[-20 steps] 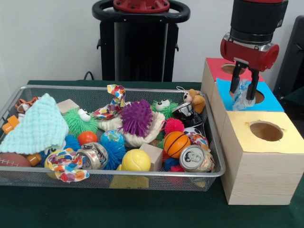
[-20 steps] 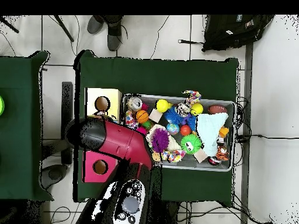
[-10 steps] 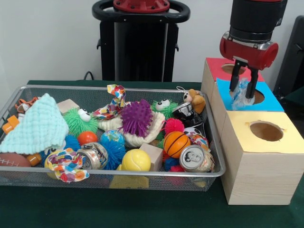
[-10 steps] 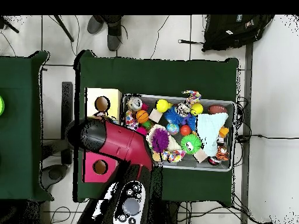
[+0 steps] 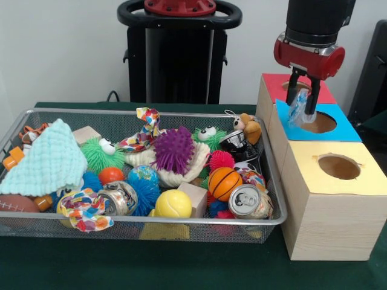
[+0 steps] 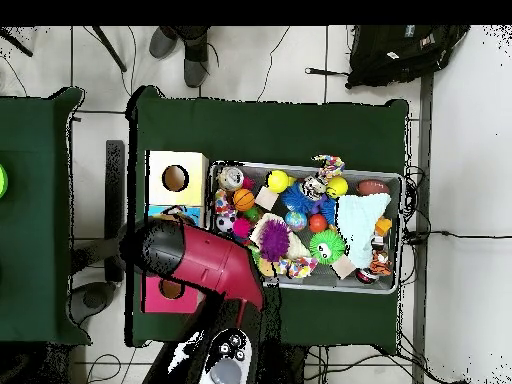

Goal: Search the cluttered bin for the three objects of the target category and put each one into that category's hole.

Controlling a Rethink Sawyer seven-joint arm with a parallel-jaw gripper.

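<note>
The black two-fingered gripper [image 5: 300, 99] under the red wrist hangs over the blue-topped wooden box [image 5: 341, 128], its fingers clamped on a small crumpled piece of clear, bluish plastic [image 5: 297, 111]. Relative to that box's round hole [image 5: 317, 122], the plastic hangs above the rim on the side toward the silver wire-mesh bin [image 5: 78, 226], not over the middle.

The main risk, as I judge it, is a release from this spot: the plastic could land on the blue lid or catch on the rim instead of dropping through. Being so light (it looks like film or a thin wrapper), it may also cling to a finger when the jaws part, or drift sideways as it falls. The red-topped box [image 5: 275, 86] stands just behind the blue one and the yellow-topped box [image 5: 331, 199] just in front, so a drifting piece might end on the wrong lid.

The plastic itself looks translucent, wrinkled and shapeless, with a pale blue sheen; only a small part shows between the fingers, and its full outline cannot be told. From overhead the arm hides it.
</note>
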